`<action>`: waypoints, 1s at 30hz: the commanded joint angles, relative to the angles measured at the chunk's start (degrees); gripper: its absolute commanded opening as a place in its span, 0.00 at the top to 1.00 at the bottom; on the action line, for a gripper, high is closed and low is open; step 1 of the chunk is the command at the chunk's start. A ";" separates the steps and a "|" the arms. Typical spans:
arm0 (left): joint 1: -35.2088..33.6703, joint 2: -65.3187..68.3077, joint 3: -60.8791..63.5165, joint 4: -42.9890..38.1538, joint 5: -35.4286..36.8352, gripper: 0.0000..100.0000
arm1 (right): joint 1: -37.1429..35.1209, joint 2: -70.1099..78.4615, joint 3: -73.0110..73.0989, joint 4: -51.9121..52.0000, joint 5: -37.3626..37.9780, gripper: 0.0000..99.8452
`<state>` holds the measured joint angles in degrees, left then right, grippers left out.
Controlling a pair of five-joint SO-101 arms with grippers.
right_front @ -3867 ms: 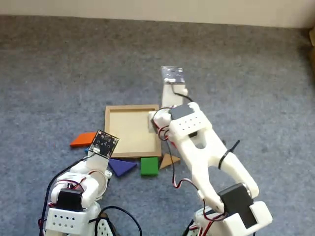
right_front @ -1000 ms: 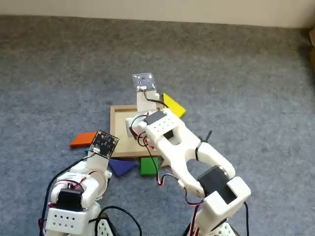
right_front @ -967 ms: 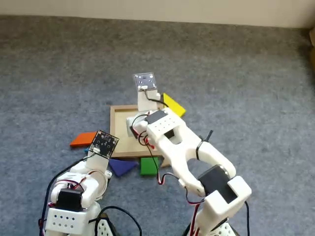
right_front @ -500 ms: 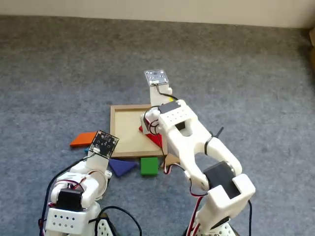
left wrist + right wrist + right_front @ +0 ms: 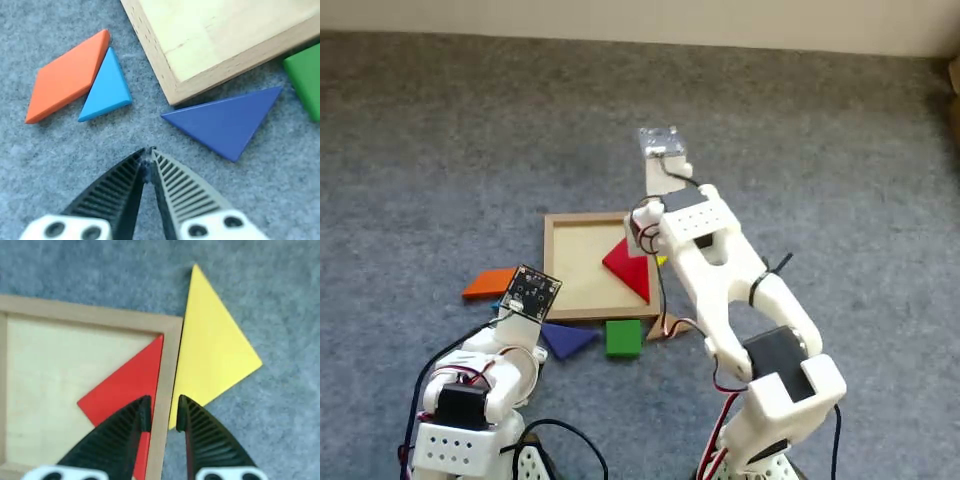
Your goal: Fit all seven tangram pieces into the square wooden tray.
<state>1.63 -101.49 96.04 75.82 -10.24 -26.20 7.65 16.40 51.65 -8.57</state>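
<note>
The square wooden tray (image 5: pixel 582 311) lies mid-table with a red triangle (image 5: pixel 629 266) inside, against its right wall. In the right wrist view my right gripper (image 5: pixel 162 412) hovers slightly open over that wall (image 5: pixel 170 355), holding nothing, the red triangle (image 5: pixel 125 385) on one side and a yellow triangle (image 5: pixel 212 347) outside on the carpet. My left gripper (image 5: pixel 150 150) is shut and empty above the carpet, close to a dark blue triangle (image 5: pixel 225 122). An orange parallelogram (image 5: pixel 67 75) and a light blue triangle (image 5: pixel 106 87) touch each other beside the tray (image 5: pixel 210 40).
A green square (image 5: pixel 623 337) and a brown triangle (image 5: pixel 665 327) lie on the grey carpet just in front of the tray, next to the dark blue triangle (image 5: pixel 568 338). The orange parallelogram (image 5: pixel 488 283) sits left of the tray. The right arm (image 5: pixel 695 235) overhangs the tray's right side.
The right arm shifted slightly over the tray's right edge. The red triangle came into view and now lies free in the tray. The left arm stayed still.
</note>
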 commanded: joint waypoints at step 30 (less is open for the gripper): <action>-0.31 -2.86 1.10 0.09 0.26 0.99 | 12.26 13.85 -3.91 8.40 13.63 0.91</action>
<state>1.63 -101.49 96.04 75.82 -10.24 -15.74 20.48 12.70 56.40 3.56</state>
